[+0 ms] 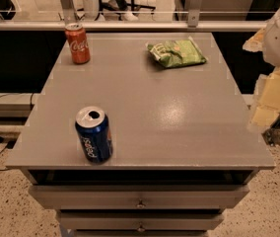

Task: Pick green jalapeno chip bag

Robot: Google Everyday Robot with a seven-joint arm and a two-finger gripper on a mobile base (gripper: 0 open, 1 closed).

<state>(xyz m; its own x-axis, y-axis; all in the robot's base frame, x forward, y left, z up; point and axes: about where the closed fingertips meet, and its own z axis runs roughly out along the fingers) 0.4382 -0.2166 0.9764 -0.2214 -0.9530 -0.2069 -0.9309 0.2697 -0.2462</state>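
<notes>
You are seeing the green jalapeno chip bag (pixel 176 53) lying flat near the grey table's (pixel 145 117) far right corner, while the gripper (pixel 268 107) is hanging beyond that table's right edge, and you cannot tell how far open it is or whether it is holding anything.

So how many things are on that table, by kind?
Soda cans: 2, the red Coca-Cola can and the blue Pepsi can
Chip bags: 1, the green jalapeno chip bag
Total: 3
The pincer hangs right of the table, away from all three.

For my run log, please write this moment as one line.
claw: right of table | green jalapeno chip bag: flat, far right, untouched | pick: not done
</notes>
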